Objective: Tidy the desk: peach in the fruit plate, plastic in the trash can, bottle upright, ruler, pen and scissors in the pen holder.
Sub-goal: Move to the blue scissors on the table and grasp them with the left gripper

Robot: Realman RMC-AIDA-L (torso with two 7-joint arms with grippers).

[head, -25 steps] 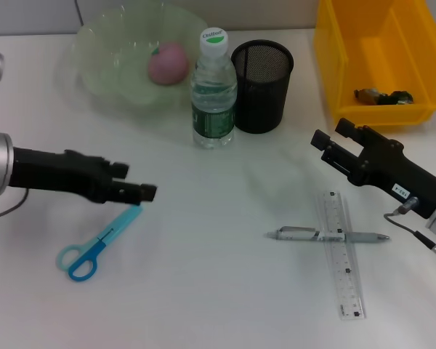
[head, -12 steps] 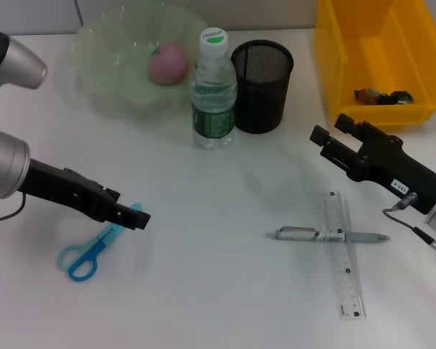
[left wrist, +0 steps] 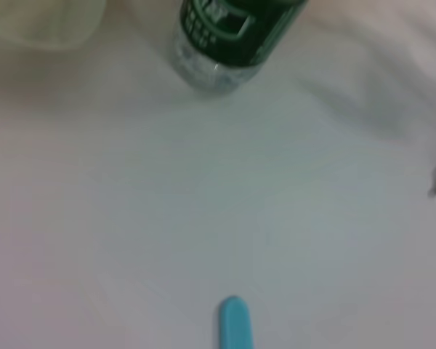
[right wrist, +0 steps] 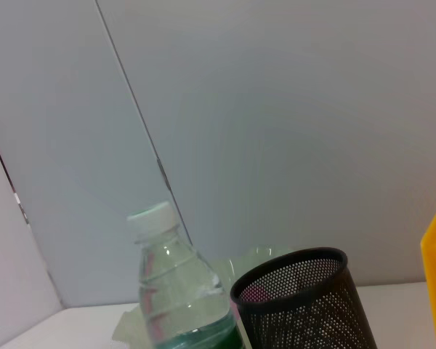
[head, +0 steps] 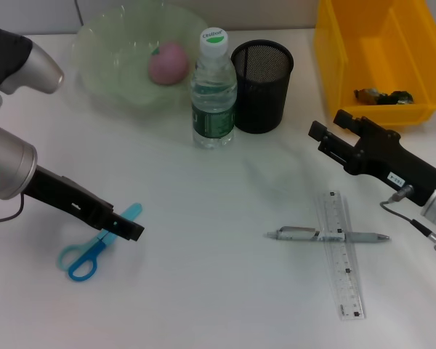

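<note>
My left gripper (head: 128, 229) sits low over the blades of the blue scissors (head: 83, 254) on the white table (head: 203, 291); I cannot tell whether it is released or clenched. My right gripper (head: 321, 139) hangs above the table, right of the black pen holder (head: 261, 86), partly open. The peach (head: 167, 62) lies in the fruit plate (head: 102, 65), the bottle (head: 214, 91) stands upright, and the pen (head: 305, 234) lies across the ruler (head: 341, 254).

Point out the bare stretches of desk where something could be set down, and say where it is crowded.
Widest bare patch: between the blue scissors under the left claw and the pen crossing the ruler. Another lies before the bottle. Crowded: the back row of fruit plate, bottle, pen holder and yellow bin.
</note>
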